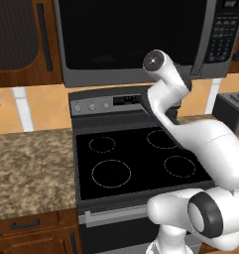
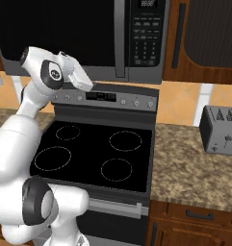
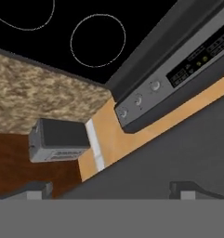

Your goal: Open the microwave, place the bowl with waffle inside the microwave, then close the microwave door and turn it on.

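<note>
The microwave (image 1: 141,75) hangs above the stove, and the microwave door (image 1: 126,34) is closed, its black glass dark. Its keypad (image 2: 146,38) is on the right side, beside the vertical door handle (image 2: 120,38). My white hand (image 2: 76,72) is raised just under the microwave's lower edge, in front of the stove's control panel, touching nothing. In the hand view my gripper (image 3: 111,191) is open, its fingertips (image 3: 35,189) wide apart with nothing between them, and it looks past the microwave's grey underside (image 3: 178,148). The bowl and the waffle are out of view.
A black glass-top stove (image 1: 136,158) with a silver knob panel (image 2: 108,98) lies below. Granite counter (image 1: 27,168) flanks it on both sides. A small grey toaster (image 2: 221,129) stands on the right counter. Dark wooden cabinets (image 2: 209,33) frame the microwave.
</note>
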Robot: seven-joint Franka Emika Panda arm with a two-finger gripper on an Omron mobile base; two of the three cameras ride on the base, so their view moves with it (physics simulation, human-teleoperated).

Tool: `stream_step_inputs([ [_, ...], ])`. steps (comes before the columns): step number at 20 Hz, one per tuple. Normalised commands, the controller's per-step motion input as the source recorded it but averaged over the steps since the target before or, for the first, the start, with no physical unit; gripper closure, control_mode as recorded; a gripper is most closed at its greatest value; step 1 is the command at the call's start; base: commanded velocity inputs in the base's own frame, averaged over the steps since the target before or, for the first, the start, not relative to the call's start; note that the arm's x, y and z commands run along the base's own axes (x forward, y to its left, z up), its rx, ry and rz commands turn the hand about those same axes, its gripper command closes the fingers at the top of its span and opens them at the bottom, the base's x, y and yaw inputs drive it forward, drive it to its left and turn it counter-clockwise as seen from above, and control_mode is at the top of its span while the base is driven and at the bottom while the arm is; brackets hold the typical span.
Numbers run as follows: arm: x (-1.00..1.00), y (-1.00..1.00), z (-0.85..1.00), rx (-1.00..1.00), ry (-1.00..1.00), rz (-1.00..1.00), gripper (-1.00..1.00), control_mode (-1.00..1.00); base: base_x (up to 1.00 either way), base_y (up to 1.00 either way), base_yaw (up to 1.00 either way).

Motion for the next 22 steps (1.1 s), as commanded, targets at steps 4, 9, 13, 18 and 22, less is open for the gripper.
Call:
stream_step_inputs([
  [4,0.38,-0.19,0.00,0.05,0.00,0.14,-1.00,-1.00,0.00,0.00,0.00],
  [9,-0.65,-0.29,0.41,0.26,-0.08,0.18,-1.00,-1.00,0.00,0.00,0.00],
  [13,-1.00,-0.66,0.55,0.54,-0.09,0.26,-1.00,-1.00,0.00,0.00,0.00],
  [18,-0.49,-0.92,0.34,0.64,-0.06,0.18,-1.00,-1.00,0.00,0.00,0.00],
  [22,0.06,-0.96,0.14,0.51,-0.13,0.03,-1.00,-1.00,0.00,0.00,0.00],
])
